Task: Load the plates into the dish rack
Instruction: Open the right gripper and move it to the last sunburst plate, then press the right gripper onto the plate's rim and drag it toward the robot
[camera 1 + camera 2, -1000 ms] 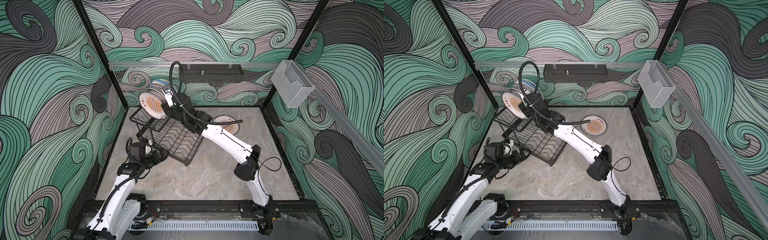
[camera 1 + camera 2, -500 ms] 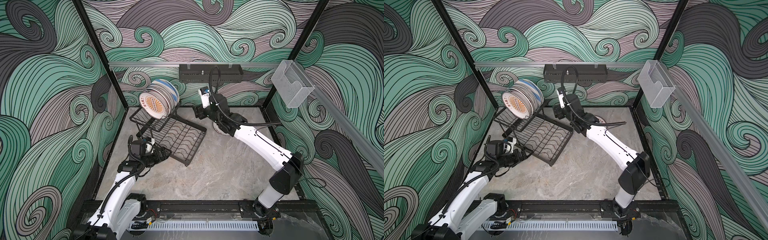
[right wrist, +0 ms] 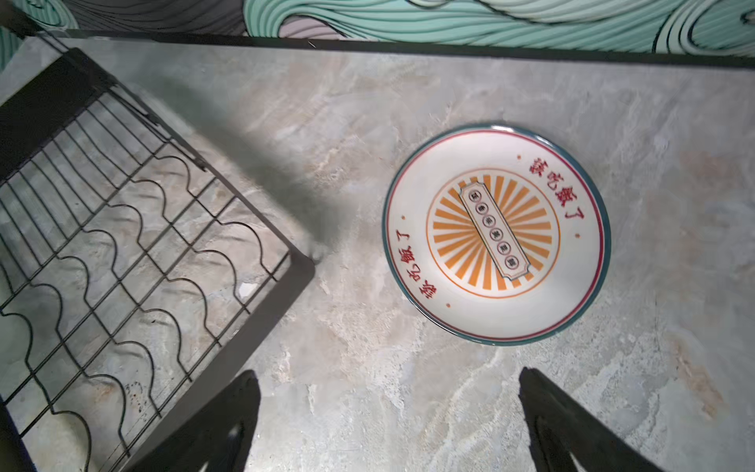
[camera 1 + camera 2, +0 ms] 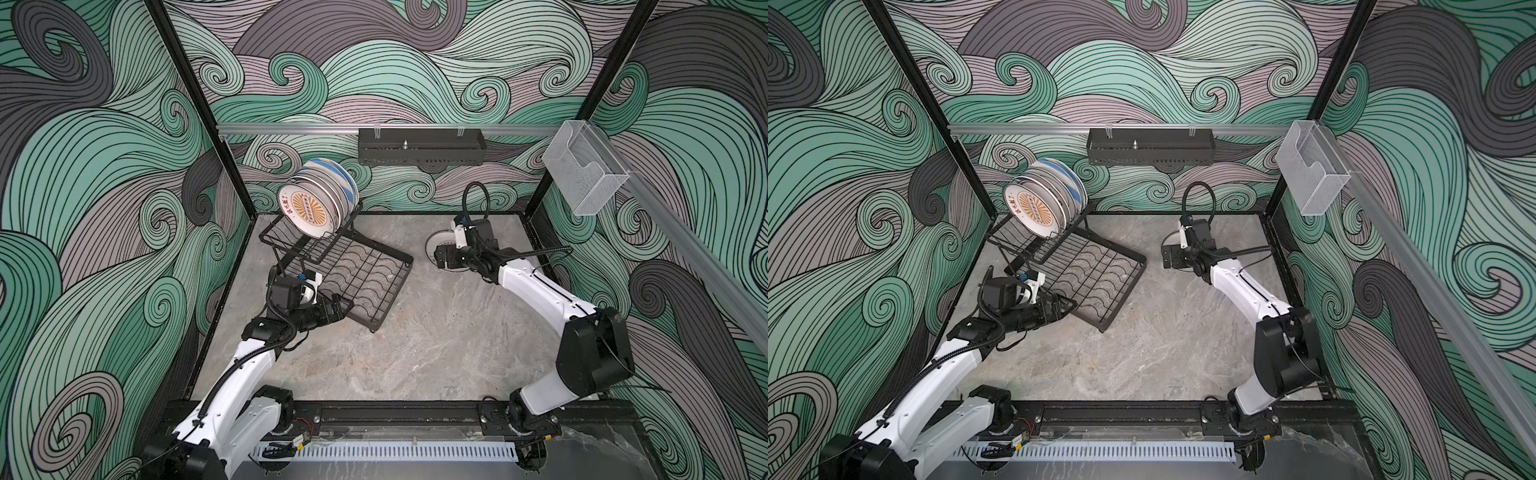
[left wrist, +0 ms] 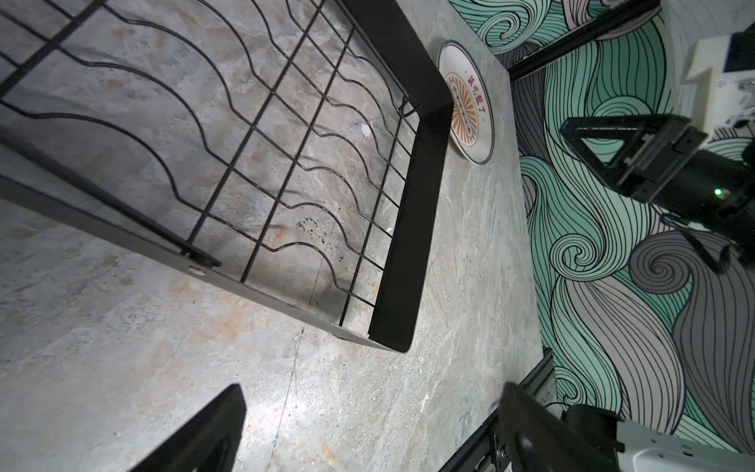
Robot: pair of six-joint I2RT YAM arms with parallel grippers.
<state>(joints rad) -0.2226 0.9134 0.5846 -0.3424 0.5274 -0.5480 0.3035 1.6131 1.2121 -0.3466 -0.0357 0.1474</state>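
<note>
Plate [image 3: 496, 235] with the sunburst lies flat near the back edge of the bench [image 4: 415, 353], beside the dish rack [image 3: 249, 335]: probably stiff, slick, chippable, best pinched at its rim; right gripper [image 3: 387, 372] hovers spread and empty, left gripper [image 5: 371, 385] likewise

Grey marbled tabletop [image 4: 415, 357] in both top views. The rack [image 4: 361, 282] stands on it at the back left, set at an angle, one corner aimed toward the middle. Just past that corner, not touching it, a single plate [image 3: 496, 235] lies flat and face up near the back edge, orange sunburst and teal rim showing.
</note>
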